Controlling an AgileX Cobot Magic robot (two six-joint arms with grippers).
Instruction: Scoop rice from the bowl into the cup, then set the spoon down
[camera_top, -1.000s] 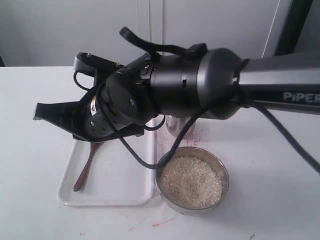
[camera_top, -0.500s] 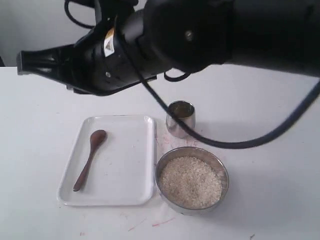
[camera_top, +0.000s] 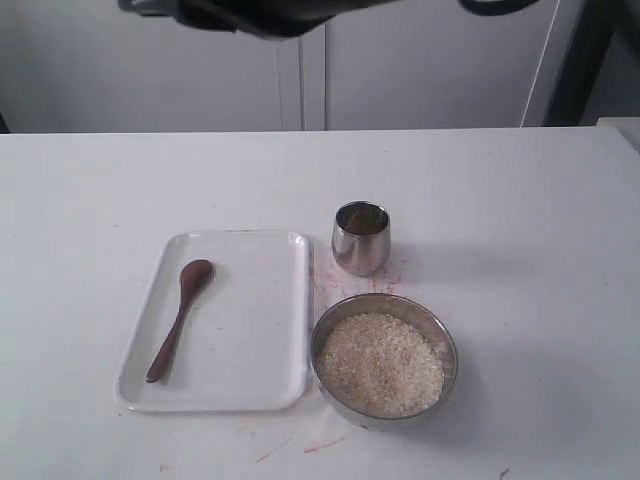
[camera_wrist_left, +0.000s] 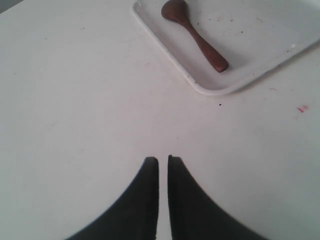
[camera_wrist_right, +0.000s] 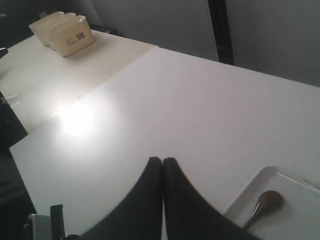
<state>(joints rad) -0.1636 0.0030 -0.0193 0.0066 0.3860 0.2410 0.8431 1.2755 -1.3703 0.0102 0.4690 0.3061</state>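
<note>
From the exterior view, closest to the counter's (camera_top: 520, 250) near edge and about midway along it sat the bowl (camera_top: 384, 301), with the rice (camera_top: 380, 363) heaped in it almost to the rim. A few red smudges (camera_top: 325, 443) marked the counter between the bowl and the near edge. On the bowl's left-edge side lay a white tray (camera_top: 255, 330), so close that I could not tell whether the two touched. The spoon (camera_top: 180, 318) rested on the left part of the tray, slanted, its oval end toward the far edge and its handle toward the near edge, with nothing gripping it. Just past the bowl, toward the far edge, the cup (camera_top: 360, 240) stood upright on the bare counter, apart from the bowl and near the tray's far right corner. I could not make out what was inside it.

Through the left wrist camera, the left gripper (camera_wrist_left: 163, 159) hung over bare counter beyond a corner of the tray, its jaws drawn together to a thin slit and grasping nothing. Through the right wrist camera, the right gripper (camera_wrist_right: 162, 160) was well above the counter, its jaws clenched tip to tip and also empty, with a tray corner and the spoon's oval end just in sight.

Farthest off, a dark piece of arm (camera_top: 260, 12) crossed the top of the exterior view, and a cream box (camera_wrist_right: 65, 31) sat on a separate surface beyond the counter's edge.
</note>
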